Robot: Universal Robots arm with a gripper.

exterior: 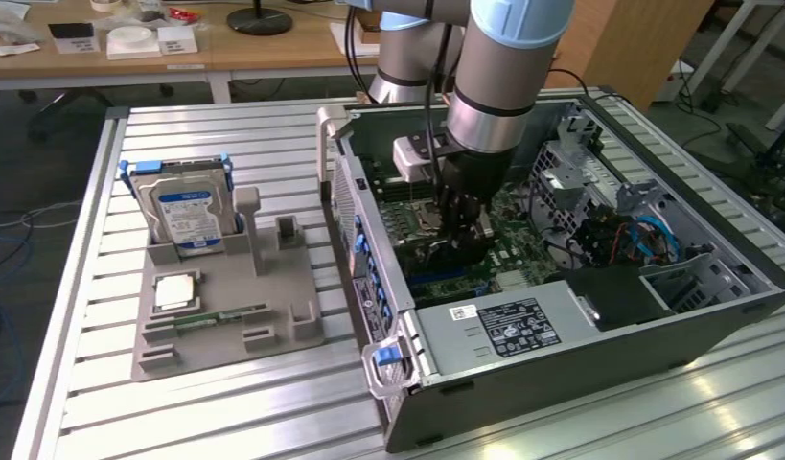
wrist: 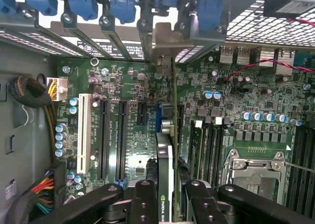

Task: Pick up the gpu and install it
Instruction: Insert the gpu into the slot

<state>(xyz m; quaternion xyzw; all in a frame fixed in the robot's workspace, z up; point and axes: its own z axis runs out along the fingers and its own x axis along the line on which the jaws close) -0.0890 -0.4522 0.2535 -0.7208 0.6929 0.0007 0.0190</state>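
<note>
Exterior view: grey-and-blue robot arm (exterior: 495,86) reaches down into the open dark-grey computer tower case (exterior: 597,316) lying on its side on the slatted aluminium bench (exterior: 174,402); its black hand (exterior: 453,251) is low over the green motherboard (exterior: 520,264) in the middle of the case. On the exterior view's left, right beside the case, a grey plastic parts holder (exterior: 226,316) carries a silver hard drive with blue-white label (exterior: 181,216) standing upright, a narrow green memory stick (exterior: 219,315) lying flat, and a square silver chip (exterior: 176,290). Wrist view: the hand (wrist: 165,197) is clamped on the gpu (wrist: 166,150), a thin black card seen edge-on between the black fingers (wrist: 143,202), with a green logo on it. The card stands upright over the motherboard, running toward the metal slot bracket (wrist: 165,37) at the case's rear wall, beside the black expansion slots (wrist: 120,138) and the white slot (wrist: 82,133). Cannot tell if it is seated in a slot. Empty silver CPU socket (wrist: 256,167) is near the card.
</note>
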